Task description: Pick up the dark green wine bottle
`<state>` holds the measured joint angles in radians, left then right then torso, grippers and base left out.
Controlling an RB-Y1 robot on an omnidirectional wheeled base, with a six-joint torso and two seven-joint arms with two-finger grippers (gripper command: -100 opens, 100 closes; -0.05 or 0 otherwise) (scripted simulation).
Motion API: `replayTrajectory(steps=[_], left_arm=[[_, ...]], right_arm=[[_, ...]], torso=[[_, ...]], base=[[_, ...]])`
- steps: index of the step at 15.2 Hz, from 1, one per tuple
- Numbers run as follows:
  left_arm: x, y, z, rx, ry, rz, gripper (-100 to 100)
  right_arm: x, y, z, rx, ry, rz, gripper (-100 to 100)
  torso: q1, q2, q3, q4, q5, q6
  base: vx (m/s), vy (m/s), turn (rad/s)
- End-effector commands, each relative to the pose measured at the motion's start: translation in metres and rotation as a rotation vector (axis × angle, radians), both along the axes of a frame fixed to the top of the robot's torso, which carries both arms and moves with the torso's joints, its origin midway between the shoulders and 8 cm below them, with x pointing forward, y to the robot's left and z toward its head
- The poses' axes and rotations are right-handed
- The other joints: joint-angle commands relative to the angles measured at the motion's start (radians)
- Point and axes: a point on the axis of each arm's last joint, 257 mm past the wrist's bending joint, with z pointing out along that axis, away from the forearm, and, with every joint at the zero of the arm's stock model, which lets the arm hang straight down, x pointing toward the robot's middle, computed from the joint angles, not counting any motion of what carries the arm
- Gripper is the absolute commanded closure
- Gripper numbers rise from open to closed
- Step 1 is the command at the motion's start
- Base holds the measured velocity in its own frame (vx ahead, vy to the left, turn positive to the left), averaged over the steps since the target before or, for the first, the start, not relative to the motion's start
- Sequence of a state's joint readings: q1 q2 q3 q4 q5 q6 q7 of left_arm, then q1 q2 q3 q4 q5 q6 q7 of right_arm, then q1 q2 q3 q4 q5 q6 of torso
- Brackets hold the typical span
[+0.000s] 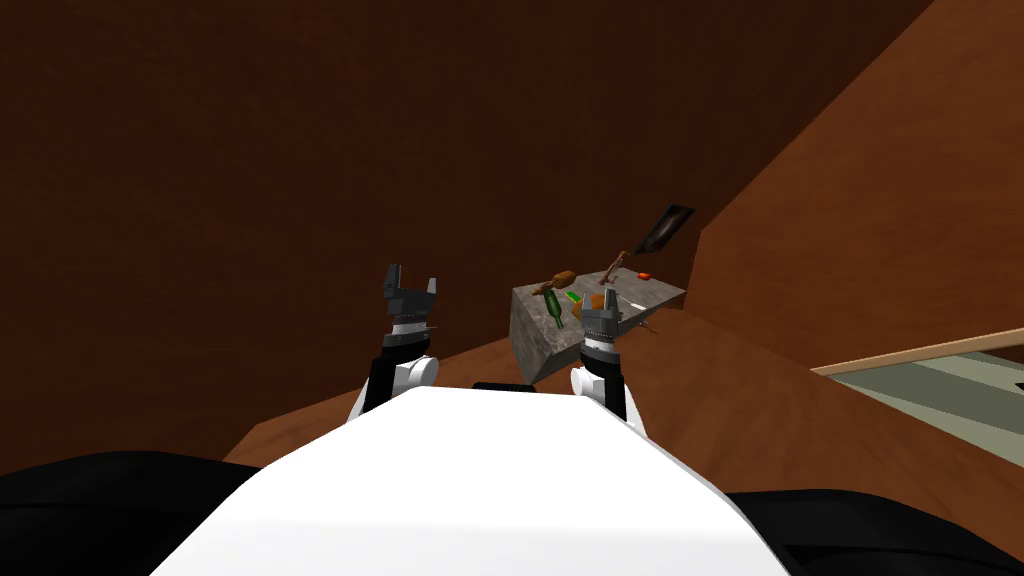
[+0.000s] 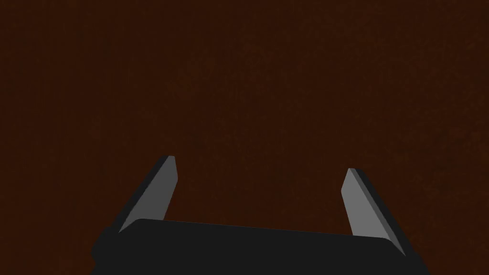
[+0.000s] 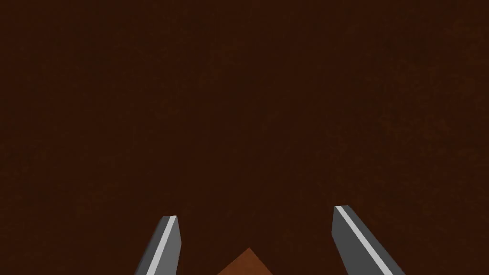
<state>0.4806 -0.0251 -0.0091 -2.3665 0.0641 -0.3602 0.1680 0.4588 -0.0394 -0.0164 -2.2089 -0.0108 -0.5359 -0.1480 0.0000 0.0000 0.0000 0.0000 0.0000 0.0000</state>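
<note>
Arms raised before a brown wall, the left gripper (image 1: 412, 277) and right gripper (image 1: 600, 300) both hold their fingers apart and empty, while the dark green bottle (image 1: 553, 308) rests on the grey tabletop (image 1: 660, 290) at the right gripper's nine o'clock.

The bottle (image 1: 553, 309) is dark green, the table (image 1: 530, 348) mottled grey, the walls (image 1: 250, 150) plain red-brown.
</note>
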Motion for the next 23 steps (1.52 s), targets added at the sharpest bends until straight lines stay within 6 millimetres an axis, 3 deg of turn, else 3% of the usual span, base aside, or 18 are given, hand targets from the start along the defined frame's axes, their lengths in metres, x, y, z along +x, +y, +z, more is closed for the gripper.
replayTrajectory(steps=[1,7,20,23], left_arm=[[0.000,0.000,0.000,0.000,0.000,0.000,0],[0.000,0.000,0.000,0.000,0.000,0.000,0],[0.000,0.000,0.000,0.000,0.000,0.000,0],[0.000,0.000,0.000,0.000,0.000,0.000,0]], right_arm=[[0.007,-0.001,-0.007,0.002,0.032,0.026,-100],[0.030,-0.011,-0.031,0.060,0.140,0.091,-100],[0.070,-0.034,-0.082,0.225,0.351,0.178,-100],[0.084,-0.045,-0.101,0.311,0.426,0.210,-100]], torso=[[0.000,0.000,0.000,0.000,0.000,0.000],[0.003,0.003,0.002,0.001,0.001,0.000],[0.001,-0.001,-0.001,0.000,0.000,0.000],[0.001,-0.002,-0.001,0.000,0.000,0.000]], base=[[-0.031,0.016,-0.011],[-0.041,0.048,-0.017],[0.011,0.024,-0.012],[0.027,0.023,-0.015]])
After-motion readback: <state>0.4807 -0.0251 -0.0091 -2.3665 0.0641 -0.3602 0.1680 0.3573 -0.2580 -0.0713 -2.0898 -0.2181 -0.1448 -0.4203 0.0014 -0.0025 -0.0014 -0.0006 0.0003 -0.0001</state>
